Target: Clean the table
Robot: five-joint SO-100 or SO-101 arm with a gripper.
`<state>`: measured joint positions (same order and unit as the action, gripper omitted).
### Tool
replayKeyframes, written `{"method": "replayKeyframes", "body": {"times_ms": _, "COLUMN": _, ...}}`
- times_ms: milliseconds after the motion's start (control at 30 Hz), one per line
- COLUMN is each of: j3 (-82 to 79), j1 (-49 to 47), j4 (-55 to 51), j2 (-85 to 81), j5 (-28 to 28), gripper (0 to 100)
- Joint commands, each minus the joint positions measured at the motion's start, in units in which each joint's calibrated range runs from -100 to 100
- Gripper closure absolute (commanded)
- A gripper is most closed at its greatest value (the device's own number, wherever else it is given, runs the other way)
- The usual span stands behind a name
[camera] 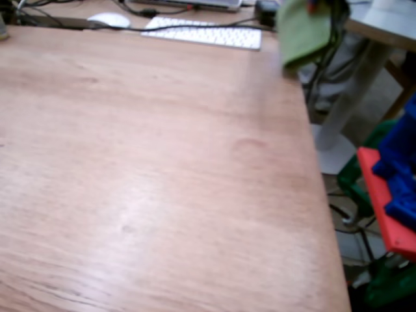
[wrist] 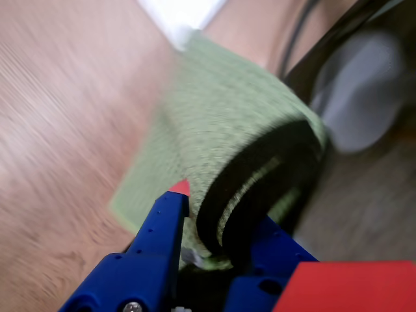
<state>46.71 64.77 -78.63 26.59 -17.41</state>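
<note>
The table (camera: 162,169) is a reddish-brown wood-grain desktop that fills most of the fixed view, with its straight right edge running down the picture. A green cloth (camera: 300,32) with a dark underside hangs in the air above the table's far right corner. In the wrist view my blue gripper (wrist: 224,214) is shut on this cloth (wrist: 227,123), which is folded over between the fingers (wrist: 162,234). The wood surface (wrist: 58,130) lies blurred below it. In the fixed view the gripper itself is out of frame above the cloth, except for a fingertip at the top edge.
A white keyboard (camera: 205,34), a white mouse (camera: 109,19) and black cables lie along the table's far edge. A pale grey table (camera: 383,23) with a pillar leg stands beyond the right edge. Blue and red parts (camera: 396,188) stand at the right, off the table.
</note>
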Motion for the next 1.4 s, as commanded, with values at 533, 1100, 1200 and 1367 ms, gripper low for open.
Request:
{"method": "replayKeyframes", "body": {"times_ms": 533, "j3": 28.37, "j1": -90.66, "j4": 1.54, "j2": 14.66, "j5": 11.28, "gripper": 99}}
{"method": "replayKeyframes", "body": {"times_ms": 1100, "j3": 36.96, "j1": -89.14, "j4": 17.8, "j2": 47.0, "j5": 10.5, "gripper": 99}}
{"method": "replayKeyframes", "body": {"times_ms": 1200, "j3": 36.21, "j1": -83.05, "j4": 17.3, "j2": 47.94, "j5": 10.45, "gripper": 99}}
{"method": "replayKeyframes", "body": {"times_ms": 1367, "j3": 35.83, "j1": -63.59, "j4": 17.14, "j2": 50.6, "j5": 9.43, "gripper": 98}}
